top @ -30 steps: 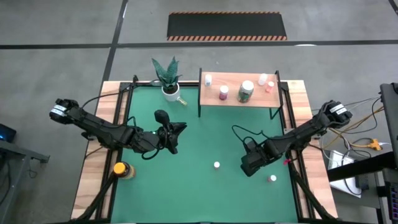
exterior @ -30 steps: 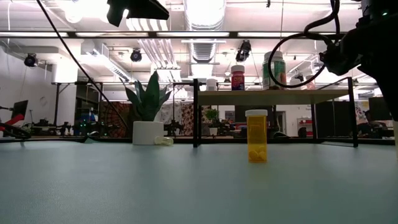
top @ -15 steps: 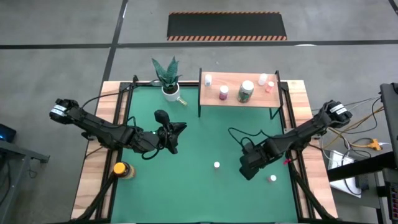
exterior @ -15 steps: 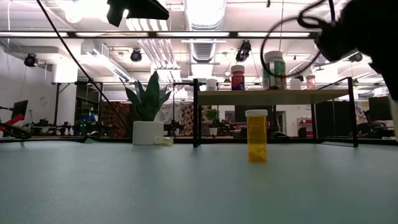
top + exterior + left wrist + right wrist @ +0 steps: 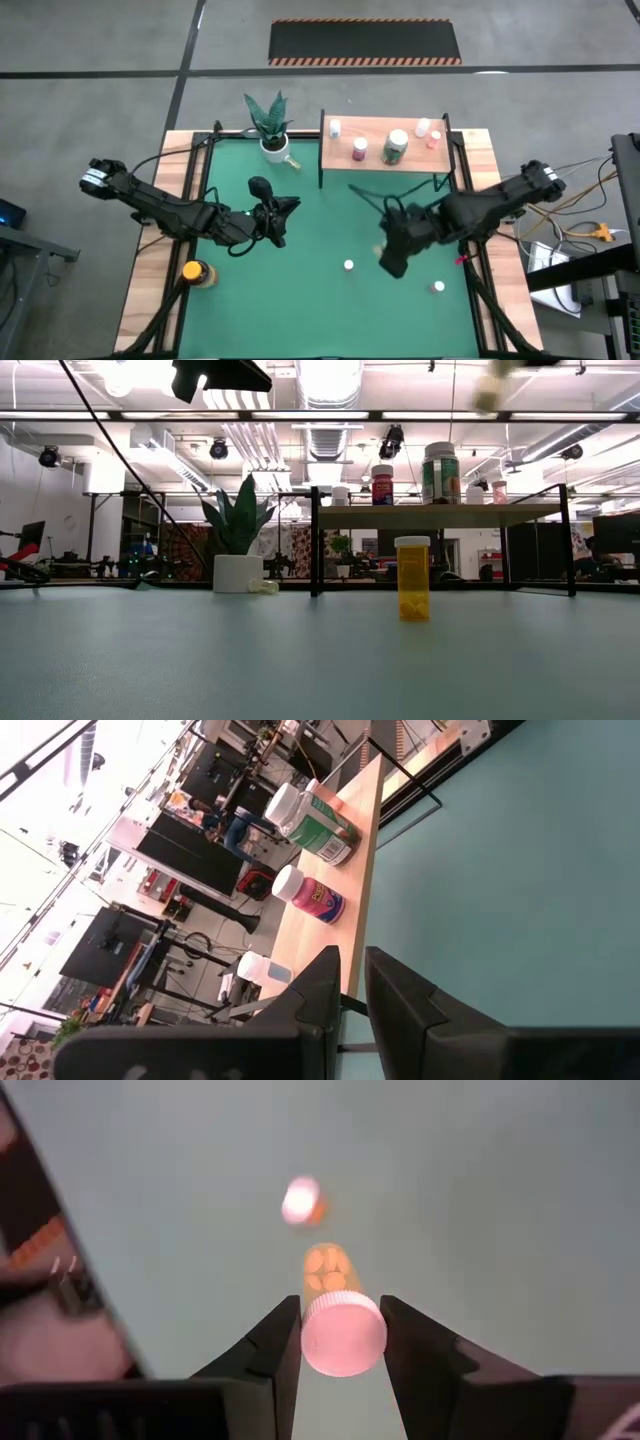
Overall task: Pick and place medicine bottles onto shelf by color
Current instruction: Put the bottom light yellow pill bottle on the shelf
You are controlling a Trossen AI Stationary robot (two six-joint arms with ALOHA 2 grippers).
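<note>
Right wrist view is showing my right claw [image 5: 341,1330] grasping an orange bottle [image 5: 338,1315] (white cap up), so I'm lifting it toward the shelf [image 5: 385,158] while the clenched left claw [image 5: 275,220] is waiting mid-desk.

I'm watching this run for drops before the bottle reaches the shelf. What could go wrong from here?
The right gripper holds an orange bottle only by its white cap, high over the mat, so it might slip and fall. The shelf already carries several bottles such as the green-labelled one, which the incoming bottle could knock. The left gripper waits shut mid-mat.
</note>
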